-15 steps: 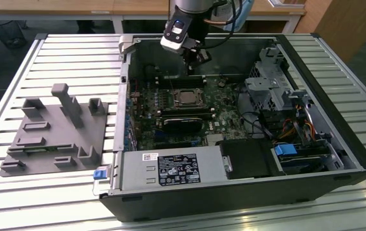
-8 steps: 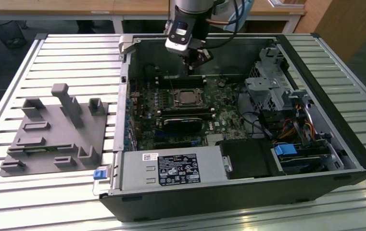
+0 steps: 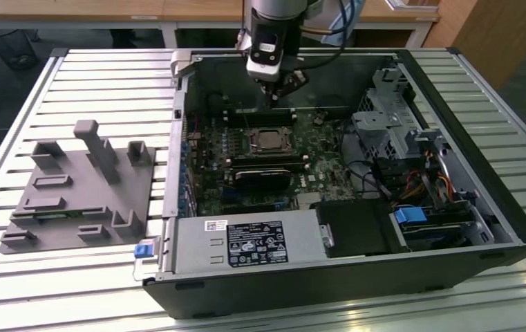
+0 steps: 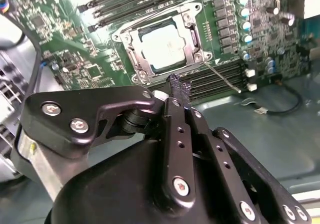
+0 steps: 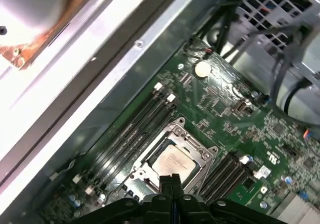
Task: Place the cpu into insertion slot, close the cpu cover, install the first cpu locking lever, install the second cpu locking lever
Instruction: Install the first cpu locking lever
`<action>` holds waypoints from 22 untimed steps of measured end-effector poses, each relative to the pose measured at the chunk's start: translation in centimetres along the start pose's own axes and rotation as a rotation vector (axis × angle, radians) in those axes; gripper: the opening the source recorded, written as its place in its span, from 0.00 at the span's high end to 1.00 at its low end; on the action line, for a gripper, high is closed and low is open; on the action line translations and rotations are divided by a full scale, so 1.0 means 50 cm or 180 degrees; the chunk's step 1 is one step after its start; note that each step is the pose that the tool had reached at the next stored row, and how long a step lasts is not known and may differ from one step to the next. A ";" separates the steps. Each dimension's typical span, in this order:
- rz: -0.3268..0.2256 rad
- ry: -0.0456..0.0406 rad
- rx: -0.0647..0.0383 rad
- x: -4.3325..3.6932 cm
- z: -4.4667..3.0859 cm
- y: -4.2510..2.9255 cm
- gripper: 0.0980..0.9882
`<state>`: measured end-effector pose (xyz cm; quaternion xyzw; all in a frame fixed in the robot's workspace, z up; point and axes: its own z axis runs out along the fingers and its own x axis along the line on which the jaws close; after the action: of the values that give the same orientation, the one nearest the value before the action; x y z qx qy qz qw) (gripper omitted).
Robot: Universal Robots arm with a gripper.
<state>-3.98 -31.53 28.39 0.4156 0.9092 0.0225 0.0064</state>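
Observation:
The cpu (image 3: 265, 140) lies flat in the insertion slot on the green board, its pale metal top showing in both wrist views (image 4: 165, 47) (image 5: 172, 161). The silvery cpu cover (image 4: 131, 47) (image 5: 199, 145) lies down around it as a frame. A thin metal locking lever (image 4: 223, 78) sticks out sideways from one socket corner over the memory slots. My gripper (image 3: 279, 90) hangs above the board just behind the socket. Its fingertips (image 4: 177, 84) (image 5: 170, 180) are pressed together, shut, with nothing between them.
The open computer case (image 3: 484, 207) walls in the board. A black block (image 3: 263, 178) sits in front of the socket, a power supply (image 3: 244, 242) nearer still. Drive cage and cables (image 3: 410, 159) fill the exterior view's right. A grey fixture (image 3: 78, 187) stands outside on the left.

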 end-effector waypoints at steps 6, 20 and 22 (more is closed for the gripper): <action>-0.0261 0.0012 0.0002 0.000 0.000 0.000 0.99; -0.0663 0.0031 0.0004 -0.001 0.000 0.000 0.99; -0.0726 0.0034 0.0005 -0.001 0.000 0.000 0.99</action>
<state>-3.98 -31.57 28.38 0.3093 0.9507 0.0231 0.0038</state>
